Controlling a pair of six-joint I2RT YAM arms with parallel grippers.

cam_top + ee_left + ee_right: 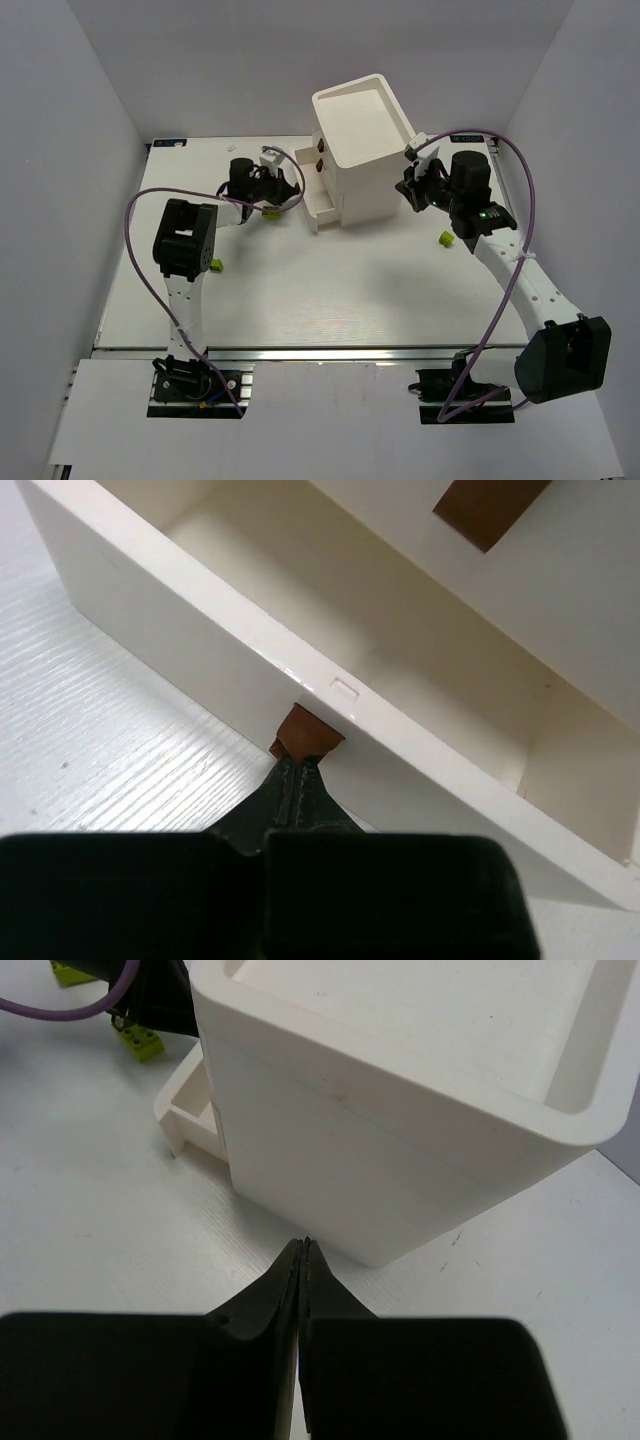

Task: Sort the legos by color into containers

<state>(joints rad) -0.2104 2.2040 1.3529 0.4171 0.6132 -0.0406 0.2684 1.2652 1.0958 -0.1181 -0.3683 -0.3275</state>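
Cabinet (pixel 350 1150) with its bottom drawer (pixel 200 630) pulled out, a gripper at either side.
The left gripper (pixel 300 765) is closed, its tips touching the brown knob (pixel 308 735) on the drawer's front, low in the wrist view. The right gripper (pixel 302 1248) is closed on nothing, just beside the cabinet's side wall. Yellow-green bricks lie on the table (pixel 330 290): one centre right (pixel 445 238), one centre left (pixel 213 265), one near the drawer (pixel 140 1042).

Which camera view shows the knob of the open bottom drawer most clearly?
Left wrist: the brown knob is close, at the left gripper's tips. Top external shows only upper knobs; right wrist, none.
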